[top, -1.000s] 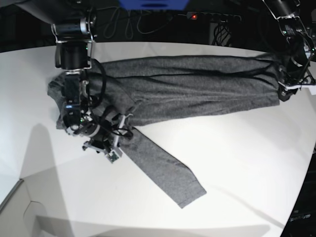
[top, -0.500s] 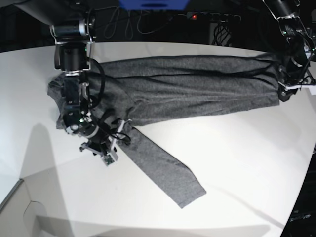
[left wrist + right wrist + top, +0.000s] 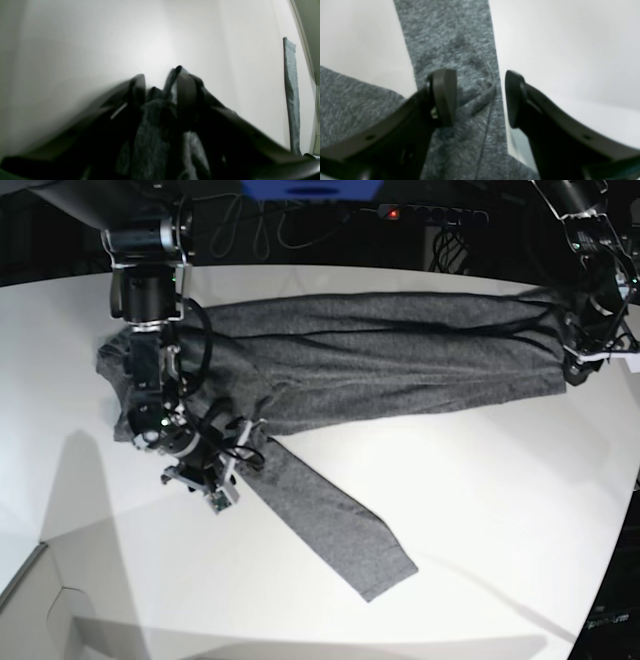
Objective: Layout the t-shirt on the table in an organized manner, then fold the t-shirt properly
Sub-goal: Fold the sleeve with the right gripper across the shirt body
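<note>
The dark grey t-shirt (image 3: pixel 380 360) lies stretched across the back of the white table (image 3: pixel 480 480), with one long sleeve (image 3: pixel 330 530) running diagonally toward the front. At the root of that sleeve my right gripper (image 3: pixel 232 468) is just above the cloth. In the right wrist view it (image 3: pixel 480 100) is open, its fingers (image 3: pixel 443 97) straddling a small ridge of sleeve fabric (image 3: pixel 450 37). At the shirt's far right end my left gripper (image 3: pixel 580 365) is shut on bunched t-shirt cloth (image 3: pixel 150 130). The same sleeve (image 3: pixel 291 95) shows far off in the left wrist view.
A power strip with a red light (image 3: pixel 430 213) and loose cables lie behind the table's back edge. The table's curved edge runs down the right side (image 3: pixel 625 510). A lower white surface (image 3: pixel 60 610) sits at the front left corner.
My right gripper has shifted slightly left at the sleeve's root, and its jaws have stayed as they were. The left arm and the shirt's body have not moved.
</note>
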